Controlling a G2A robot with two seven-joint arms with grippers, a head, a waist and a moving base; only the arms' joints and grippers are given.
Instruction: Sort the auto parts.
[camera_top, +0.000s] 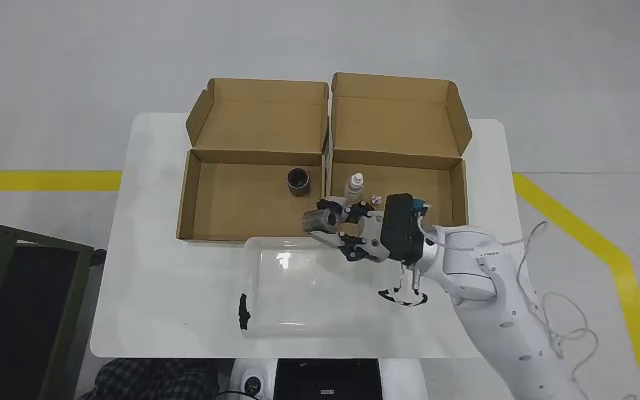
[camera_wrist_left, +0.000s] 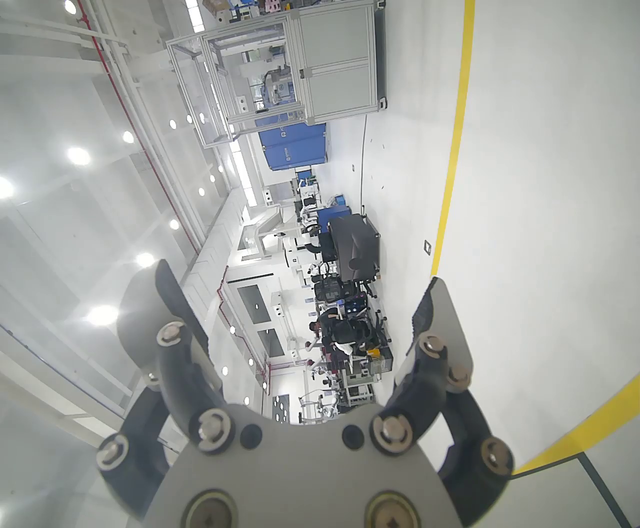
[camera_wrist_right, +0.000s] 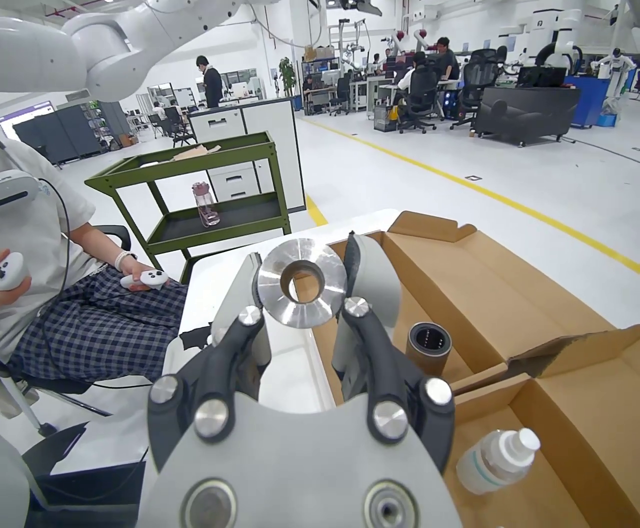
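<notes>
Left fingers: your left gripper (camera_wrist_left: 300, 277) has its fingers spread wide with nothing between them, and it points out across the hall floor.
Near edge: the clear plastic bin (camera_top: 262, 300) sits on your side of the white bench (camera_top: 150, 260). A small black part (camera_top: 242, 310) lies at its left wall; you cannot tell whether it is inside or outside the bin.
Right fingers: your right gripper (camera_wrist_right: 302, 252) has its fingers closed partway onto the shiny flanged metal ring (camera_wrist_right: 295, 312), one finger on each side of the rim.
Ring position: it is held in the air where the bin's far rim meets the near wall of the left cardboard box (camera_top: 235, 205), close to that box's right corner.
Left box: a dark cylindrical sleeve (camera_top: 298, 180) stands upright toward the far right, and bare cardboard floor spreads to its left.
Right box: the right cardboard box (camera_top: 425, 190) touches the left one and holds a small white plastic bottle (camera_top: 355, 184) near the shared wall.
Far edge: both lids are folded back beyond the boxes.
</notes>
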